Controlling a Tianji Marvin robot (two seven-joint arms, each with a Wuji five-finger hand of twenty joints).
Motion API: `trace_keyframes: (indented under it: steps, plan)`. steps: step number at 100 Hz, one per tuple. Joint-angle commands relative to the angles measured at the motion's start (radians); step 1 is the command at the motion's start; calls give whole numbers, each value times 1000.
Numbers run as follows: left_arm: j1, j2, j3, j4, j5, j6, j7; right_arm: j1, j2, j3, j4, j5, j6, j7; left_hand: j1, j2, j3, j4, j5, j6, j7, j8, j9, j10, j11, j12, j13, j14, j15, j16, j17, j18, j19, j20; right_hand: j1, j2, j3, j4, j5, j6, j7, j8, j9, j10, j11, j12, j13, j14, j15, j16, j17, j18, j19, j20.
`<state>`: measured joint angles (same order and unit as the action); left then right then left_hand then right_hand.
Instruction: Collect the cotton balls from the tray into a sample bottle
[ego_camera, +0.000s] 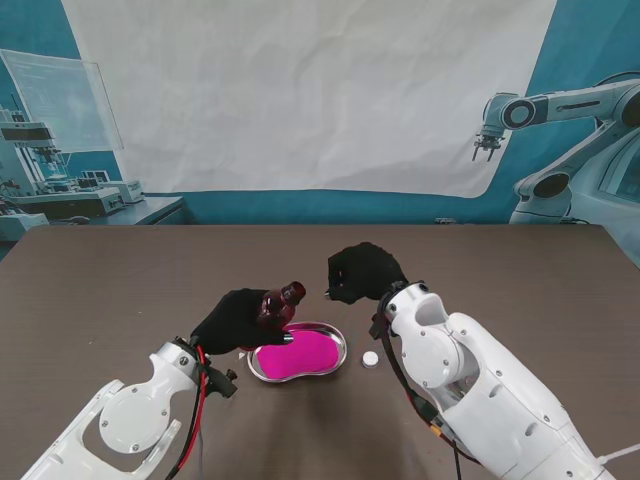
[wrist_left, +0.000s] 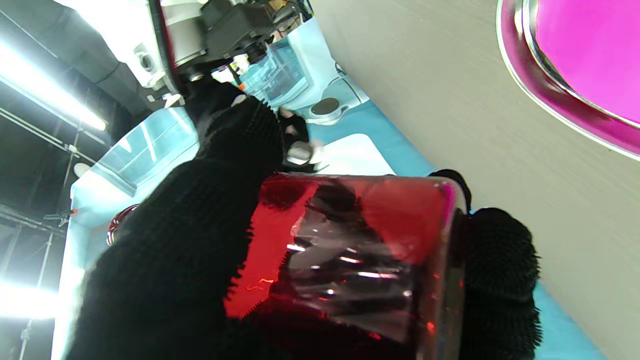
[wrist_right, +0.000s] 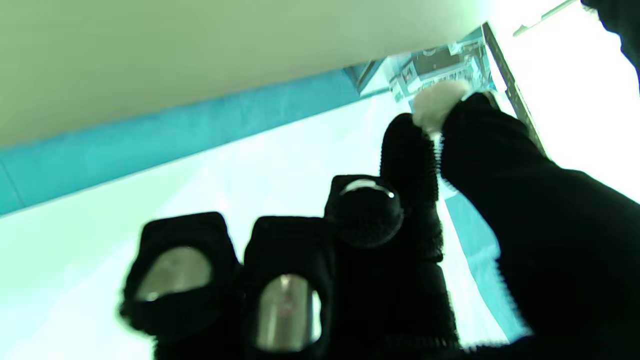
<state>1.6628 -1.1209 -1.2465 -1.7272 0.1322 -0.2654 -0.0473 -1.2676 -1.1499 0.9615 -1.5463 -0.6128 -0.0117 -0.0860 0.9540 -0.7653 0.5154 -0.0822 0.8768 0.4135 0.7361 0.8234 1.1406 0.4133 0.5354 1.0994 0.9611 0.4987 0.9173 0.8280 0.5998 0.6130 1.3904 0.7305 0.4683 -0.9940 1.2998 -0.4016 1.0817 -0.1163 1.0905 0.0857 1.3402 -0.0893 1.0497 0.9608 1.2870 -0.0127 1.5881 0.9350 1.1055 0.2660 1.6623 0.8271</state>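
The right hand (ego_camera: 362, 272), pinching a white cotton ball (wrist_right: 436, 104), should align squarely over the red translucent sample bottle (ego_camera: 278, 305) gripped tilted by the left hand (ego_camera: 235, 320) before letting go

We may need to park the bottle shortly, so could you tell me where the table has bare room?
Free: the table left of the left hand and far beyond the right hand. Crowded: around tray and white cap.

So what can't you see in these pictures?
- Bottle mouth: stand view, too small; left wrist view, cut off.
- Inside the bottle: left robot hand covers it.
- Cotton ball: blurred in right wrist view; right robot hand hides it in stand view.
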Motion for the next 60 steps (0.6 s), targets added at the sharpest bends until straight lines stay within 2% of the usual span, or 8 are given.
trace_keyframes:
  steps: [1,29,41,60]
  plan:
    - [-1,-5,10,-2,-6,6,-23,-12,10,24,-54,-27,0,3,278,464,355,16,158,-142,178,22,54,-32,9,12,26,23,67,27,-16,-94,92,37,23,16,27,14,21,35,32,32,49,-7,29,18,29,-33,70,16,37,14,76,-14]
    - [-38,-8,50,13,-24,4,-24,-101,15,136,-239,-45,-18,-11,277,464,355,16,158,-143,178,22,56,-34,9,12,26,22,67,27,-16,-93,91,37,24,24,20,17,20,38,29,42,48,-7,28,18,29,-34,70,16,37,14,77,-14]
    - [-53,-10,64,17,-29,3,-21,-130,19,166,-289,-61,-50,-14,277,464,355,16,158,-141,178,22,55,-33,9,12,26,23,67,27,-16,-93,91,38,22,27,18,18,19,35,27,44,46,-9,27,18,29,-37,68,16,37,11,77,-15]
    - [-70,-12,80,18,-37,-3,-20,-157,19,180,-326,-30,-70,-6,277,465,355,16,159,-143,178,22,56,-35,9,13,27,21,68,27,-16,-94,92,38,23,32,16,19,18,37,25,46,46,-9,26,18,29,-38,67,15,37,9,77,-16]
